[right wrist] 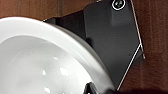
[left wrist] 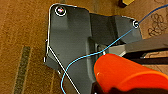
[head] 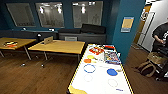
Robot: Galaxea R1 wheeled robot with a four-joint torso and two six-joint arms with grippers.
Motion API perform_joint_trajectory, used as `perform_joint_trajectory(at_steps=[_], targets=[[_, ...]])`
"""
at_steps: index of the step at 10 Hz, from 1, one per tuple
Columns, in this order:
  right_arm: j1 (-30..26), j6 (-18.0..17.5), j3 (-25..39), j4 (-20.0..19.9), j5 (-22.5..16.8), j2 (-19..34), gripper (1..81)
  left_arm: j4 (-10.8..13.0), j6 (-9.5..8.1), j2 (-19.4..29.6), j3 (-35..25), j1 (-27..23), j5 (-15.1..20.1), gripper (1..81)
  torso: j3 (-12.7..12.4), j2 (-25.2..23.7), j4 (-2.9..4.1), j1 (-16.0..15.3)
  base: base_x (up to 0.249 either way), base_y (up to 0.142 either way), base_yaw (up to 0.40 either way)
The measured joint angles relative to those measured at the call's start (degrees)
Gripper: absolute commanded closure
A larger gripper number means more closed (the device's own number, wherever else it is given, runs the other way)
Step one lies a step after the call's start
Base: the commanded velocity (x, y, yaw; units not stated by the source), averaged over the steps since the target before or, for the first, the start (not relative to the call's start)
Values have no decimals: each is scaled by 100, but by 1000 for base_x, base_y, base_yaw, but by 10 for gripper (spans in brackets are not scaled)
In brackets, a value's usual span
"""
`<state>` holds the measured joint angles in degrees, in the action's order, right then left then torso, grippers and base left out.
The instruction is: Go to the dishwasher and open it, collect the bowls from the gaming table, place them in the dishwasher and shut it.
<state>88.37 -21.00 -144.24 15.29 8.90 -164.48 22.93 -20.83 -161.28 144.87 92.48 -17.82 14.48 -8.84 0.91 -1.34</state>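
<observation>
An orange bowl (left wrist: 125,73) looms large in the left wrist view, held above the wood floor and my dark base plate. My left gripper (left wrist: 105,88) is shut on its rim at the near edge. A white bowl (right wrist: 42,62) shows large in the right wrist view, and my right gripper (right wrist: 96,89) is shut on its rim, with a dark fingertip (right wrist: 90,88) over the edge. The dishwasher is out of view.
A white-topped table (head: 100,85) with coloured rings and game boxes stands straight ahead. Wooden tables (head: 60,46), one with a laptop (head: 48,40), stand at the left before a dark sofa (head: 82,33). A teal pillar (head: 126,27), a person (head: 161,35) and a backpack (head: 147,67) are at the right.
</observation>
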Motion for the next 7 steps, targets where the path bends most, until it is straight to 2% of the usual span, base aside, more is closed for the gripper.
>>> perform_joint_trajectory(at_steps=[7], targets=[[41, 1, -20, 127, -9, -27, 811, 0, 0, -160, 2, -4, 27, 811, 0, 0, 0, 2, -129, 0, 0]])
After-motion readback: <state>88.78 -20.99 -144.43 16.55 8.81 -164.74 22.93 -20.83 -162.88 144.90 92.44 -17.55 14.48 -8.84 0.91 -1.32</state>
